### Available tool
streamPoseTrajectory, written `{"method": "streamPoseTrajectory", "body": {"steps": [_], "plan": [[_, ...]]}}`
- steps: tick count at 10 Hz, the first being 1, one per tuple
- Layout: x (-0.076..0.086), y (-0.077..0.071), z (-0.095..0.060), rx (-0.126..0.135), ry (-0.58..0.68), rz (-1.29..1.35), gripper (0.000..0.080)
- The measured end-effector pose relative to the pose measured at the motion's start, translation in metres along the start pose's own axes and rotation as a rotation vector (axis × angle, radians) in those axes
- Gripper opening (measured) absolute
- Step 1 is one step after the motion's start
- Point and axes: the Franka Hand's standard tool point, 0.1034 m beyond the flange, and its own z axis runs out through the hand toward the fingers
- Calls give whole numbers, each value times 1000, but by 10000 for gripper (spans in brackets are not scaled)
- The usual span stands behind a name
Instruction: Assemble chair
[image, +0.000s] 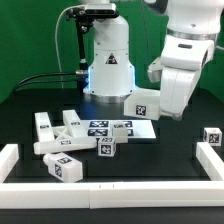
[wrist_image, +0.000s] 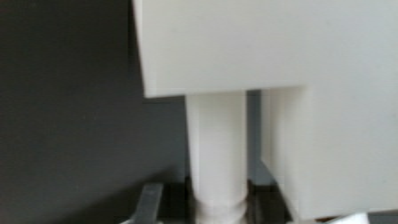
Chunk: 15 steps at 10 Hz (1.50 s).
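On the black table, toward 12 o'clock: the Franka arm's white base (image: 108, 65) stands at the far middle of the table (image: 175, 150), and the white arm (image: 185, 55) bends down at about 2 o'clock.
Marker board: the marker board (image: 122, 128) lies flat at the table's centre, just in front of the base.
Chair parts, 9 o'clock group: a tagged block (image: 45, 125), a notched piece (image: 76, 119) and a long bar (image: 62, 143) lie close together beside the marker board's left end.
Chair parts, 7 o'clock: a tagged cube (image: 105, 148) sits at the long bar's end, and a short block (image: 65, 167) lies nearer the front edge.
Chair part at the arm: a tagged white piece (image: 143, 103) sits at the arm's lower end, over the marker board's right end.
Lone cube: a small tagged cube (image: 211, 137) rests at 3 o'clock, well apart from the group.
Border rail: a low white rail (image: 10, 158) edges the table.
Wrist view: a broad white panel (wrist_image: 267, 50) fills much of the frame, and a round white rod (wrist_image: 217, 150) runs from it toward the gripper (wrist_image: 210, 208).
Claw: one dark finger (wrist_image: 150, 200) shows beside the rod. The claw is nearly closed, gripping something.
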Motion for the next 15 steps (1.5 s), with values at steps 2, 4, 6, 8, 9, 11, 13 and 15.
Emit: {"method": "streamPoseTrajectory", "body": {"steps": [2, 4, 6, 8, 9, 11, 13, 15], "plan": [[-4, 3, 0, 7, 2, 27, 121], [-23, 31, -15, 13, 8, 243, 121], [-41, 53, -20, 80, 12, 394, 121], [-43, 56, -20, 77, 13, 397, 123], [-42, 56, -20, 78, 12, 396, 123], [-43, 56, -19, 79, 11, 400, 123], [-42, 67, -13, 89, 5, 605, 123], [-41, 78, -7, 113, 20, 806, 123]]}}
